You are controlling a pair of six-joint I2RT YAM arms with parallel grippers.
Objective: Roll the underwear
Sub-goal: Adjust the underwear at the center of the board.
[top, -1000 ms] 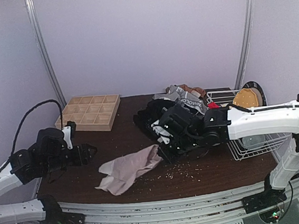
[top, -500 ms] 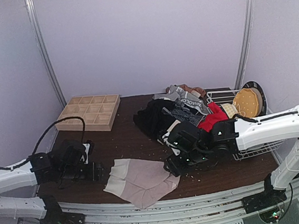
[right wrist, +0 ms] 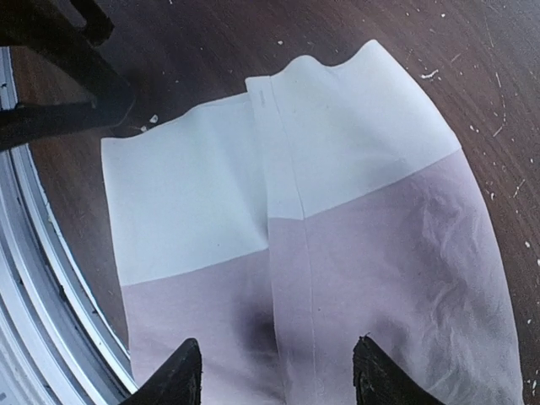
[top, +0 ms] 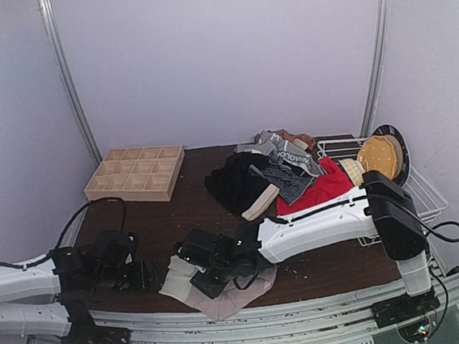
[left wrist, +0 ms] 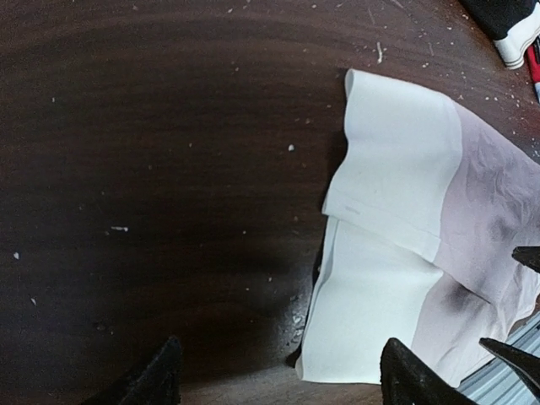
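The dark wooden tabletop [top: 193, 216] stands in front of pale walls. The pink-beige underwear [top: 223, 304] lies flat at the near edge, a bit left of the middle, with its white band toward the left. The right gripper [right wrist: 277, 346] hangs over it, claw open with nothing in it. The left gripper [left wrist: 280, 346] is low at the cloth's left edge, claw wide and holding nothing. The black underwear [top: 235, 184], the striped underwear [top: 287, 179] and the red underwear [top: 320, 188] are heaped toward the far right corner. A wooden grid tray [top: 136, 174] sits at the far left corner.
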